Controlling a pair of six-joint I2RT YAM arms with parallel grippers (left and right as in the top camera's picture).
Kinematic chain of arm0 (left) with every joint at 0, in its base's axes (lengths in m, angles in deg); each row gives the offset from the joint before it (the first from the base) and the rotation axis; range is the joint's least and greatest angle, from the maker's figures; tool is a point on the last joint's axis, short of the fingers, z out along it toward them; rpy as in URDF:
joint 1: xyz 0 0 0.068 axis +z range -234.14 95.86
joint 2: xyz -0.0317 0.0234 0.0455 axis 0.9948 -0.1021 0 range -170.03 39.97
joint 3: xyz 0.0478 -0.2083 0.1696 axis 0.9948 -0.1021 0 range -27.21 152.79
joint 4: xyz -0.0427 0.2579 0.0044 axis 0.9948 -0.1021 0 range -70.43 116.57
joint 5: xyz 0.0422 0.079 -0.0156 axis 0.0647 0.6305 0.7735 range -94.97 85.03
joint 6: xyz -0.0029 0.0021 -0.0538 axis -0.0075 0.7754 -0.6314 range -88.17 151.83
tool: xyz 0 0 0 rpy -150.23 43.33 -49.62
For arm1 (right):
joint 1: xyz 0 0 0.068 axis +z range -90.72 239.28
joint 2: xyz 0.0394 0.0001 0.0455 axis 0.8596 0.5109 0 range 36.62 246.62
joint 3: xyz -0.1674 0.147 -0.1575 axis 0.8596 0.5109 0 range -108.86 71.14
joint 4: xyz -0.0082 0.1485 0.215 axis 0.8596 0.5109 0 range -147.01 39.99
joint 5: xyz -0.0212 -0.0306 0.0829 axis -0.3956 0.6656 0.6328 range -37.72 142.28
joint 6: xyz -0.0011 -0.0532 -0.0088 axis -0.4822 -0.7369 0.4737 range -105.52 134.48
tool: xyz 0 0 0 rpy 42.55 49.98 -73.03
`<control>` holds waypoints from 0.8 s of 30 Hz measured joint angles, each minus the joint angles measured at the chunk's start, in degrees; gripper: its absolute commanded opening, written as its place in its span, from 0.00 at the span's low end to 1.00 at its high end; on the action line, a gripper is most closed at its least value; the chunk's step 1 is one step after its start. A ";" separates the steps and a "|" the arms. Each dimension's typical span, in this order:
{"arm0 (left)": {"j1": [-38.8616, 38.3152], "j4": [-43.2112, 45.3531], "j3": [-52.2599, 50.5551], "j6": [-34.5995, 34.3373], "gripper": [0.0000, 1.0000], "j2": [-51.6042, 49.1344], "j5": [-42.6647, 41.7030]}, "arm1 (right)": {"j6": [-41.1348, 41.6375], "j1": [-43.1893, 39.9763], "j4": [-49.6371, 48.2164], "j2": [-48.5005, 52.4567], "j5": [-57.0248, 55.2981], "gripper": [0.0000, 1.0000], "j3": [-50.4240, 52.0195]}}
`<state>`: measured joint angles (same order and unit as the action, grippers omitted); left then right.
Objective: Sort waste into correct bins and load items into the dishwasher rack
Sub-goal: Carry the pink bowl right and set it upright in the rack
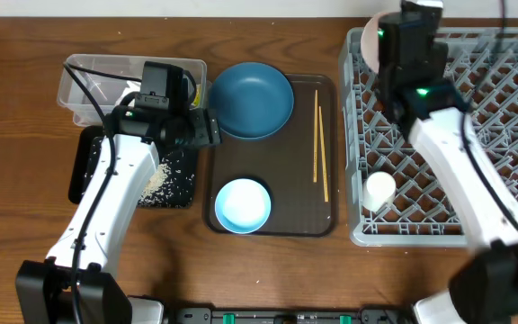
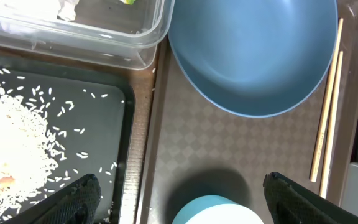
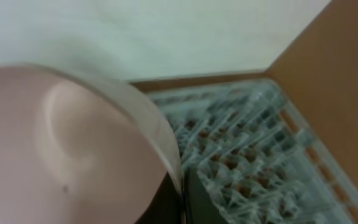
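The clear tub [image 1: 79,67] at the far left of the surface holds crumpled white tissue [image 2: 67,7] and a scrap of yellow-green wrapper [image 2: 127,1]. Just beside it, the black tray [image 2: 98,106] carries a heap of white rice [image 2: 11,149] with grains scattered around it. The brown serving tray [image 1: 281,193] bears the blue plate [image 1: 252,99], a light blue bowl [image 1: 243,205] and the chopsticks [image 1: 318,144] along its right side. The left fingers [image 2: 73,199] are spread wide, empty, above the seam between the two trays. The grey rack [image 1: 502,135] holds a white cup [image 1: 379,191] near its front left corner. At its far left corner a pale bowl [image 3: 73,155] sits close against the right fingers, which are pressed together; whether they pinch its rim I cannot tell.
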<state>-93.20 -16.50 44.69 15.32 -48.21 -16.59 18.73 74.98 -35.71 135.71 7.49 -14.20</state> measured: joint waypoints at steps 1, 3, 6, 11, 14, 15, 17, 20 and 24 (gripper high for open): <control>0.00 0.04 0.00 0.02 0.87 0.00 0.07 | -2.60 0.00 -2.36 1.77 -2.34 0.01 0.00; 0.00 0.02 0.00 0.00 0.87 0.00 0.07 | -7.54 0.00 -6.54 4.92 -6.58 0.01 0.02; 0.00 0.00 0.00 0.00 0.87 0.00 0.04 | -14.62 0.00 -11.72 9.14 -11.21 0.01 0.02; 0.00 0.00 0.00 0.00 0.87 0.00 0.02 | -21.38 0.02 -15.82 13.44 -14.60 0.01 0.02; 0.00 0.00 0.00 0.00 0.87 0.00 0.04 | -23.21 0.02 -16.92 14.95 -15.65 0.01 0.02; 0.00 0.00 0.00 0.00 0.87 0.00 0.02 | -23.56 0.02 -16.92 15.32 -15.74 0.01 0.02; 0.00 0.00 0.00 0.00 0.87 0.00 0.02 | -24.37 0.02 -16.94 15.96 -16.00 0.01 0.02; 0.00 0.02 0.00 0.00 0.87 0.00 0.02 | -24.90 0.04 -17.22 16.72 -16.31 0.01 0.02; 0.00 0.00 0.00 0.00 0.87 0.00 0.04 | -25.27 0.55 -16.79 17.11 -16.81 0.01 0.02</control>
<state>-93.20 -16.50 44.69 15.32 -48.21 -16.55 -6.54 75.53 -52.50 152.82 -9.32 -14.18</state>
